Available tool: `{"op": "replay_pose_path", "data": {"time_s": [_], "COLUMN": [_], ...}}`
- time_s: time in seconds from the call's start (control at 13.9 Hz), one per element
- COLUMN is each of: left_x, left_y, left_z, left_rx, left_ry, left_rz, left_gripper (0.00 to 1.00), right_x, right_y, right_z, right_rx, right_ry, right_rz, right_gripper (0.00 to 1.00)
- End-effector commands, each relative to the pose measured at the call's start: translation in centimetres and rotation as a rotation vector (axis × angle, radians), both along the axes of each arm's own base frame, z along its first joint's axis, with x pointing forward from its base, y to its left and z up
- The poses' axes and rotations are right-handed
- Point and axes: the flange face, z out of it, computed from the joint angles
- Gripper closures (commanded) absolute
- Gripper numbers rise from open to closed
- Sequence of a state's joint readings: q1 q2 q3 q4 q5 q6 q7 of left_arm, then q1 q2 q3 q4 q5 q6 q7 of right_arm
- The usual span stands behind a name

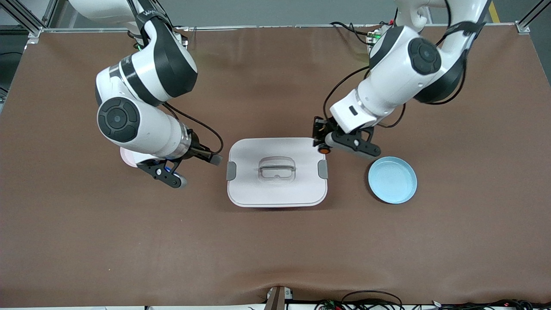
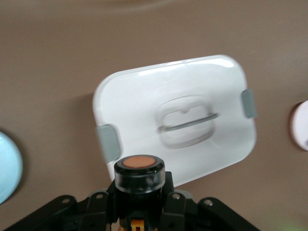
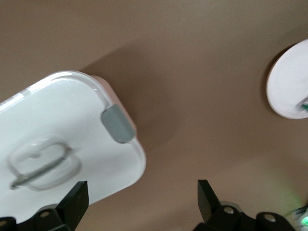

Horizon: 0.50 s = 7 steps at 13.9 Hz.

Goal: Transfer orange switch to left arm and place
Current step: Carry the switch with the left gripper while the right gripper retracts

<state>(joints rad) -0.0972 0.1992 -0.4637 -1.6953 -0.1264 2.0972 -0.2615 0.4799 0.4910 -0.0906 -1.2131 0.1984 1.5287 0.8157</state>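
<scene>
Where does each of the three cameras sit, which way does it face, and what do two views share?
Front view: high across the table, facing both arms; left gripper over the box edge, right gripper moving.
Left wrist view: looks down past its fingers clamping the orange switch.
Right wrist view: looks down between its open fingers.
Shared: the box's grey clips.

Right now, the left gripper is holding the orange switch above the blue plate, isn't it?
Not quite: the left gripper is holding the orange switch above the edge of the white box, not the blue plate, which lies off to one side. The front view shows this.
</scene>
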Motion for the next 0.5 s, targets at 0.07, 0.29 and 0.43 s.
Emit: {"op": "replay_pose_path", "data": {"time_s": [0.07,0.29,0.43], "left_x": [-1.0,-0.6,0.3], "left_y": [5.2,10.7,15.1], "left_z": [2.5,3.2,3.8], "left_rx": [0.205,0.26,0.27], "left_ry": [0.016,0.097,0.115], "left_rz": [0.016,0.084,0.161], "left_gripper": [1.0,1.0,1.0], "right_x": [-3.9,-5.5,-6.7], "right_y": [-5.4,-10.4,-14.5], "right_z": [2.0,3.7,4.6], "right_rx": [-0.052,-0.03,0.004], "right_ry": [-0.005,-0.014,-0.016], "right_rz": [0.169,0.274,0.346], "right_gripper": [0.0,0.0,0.0]}}
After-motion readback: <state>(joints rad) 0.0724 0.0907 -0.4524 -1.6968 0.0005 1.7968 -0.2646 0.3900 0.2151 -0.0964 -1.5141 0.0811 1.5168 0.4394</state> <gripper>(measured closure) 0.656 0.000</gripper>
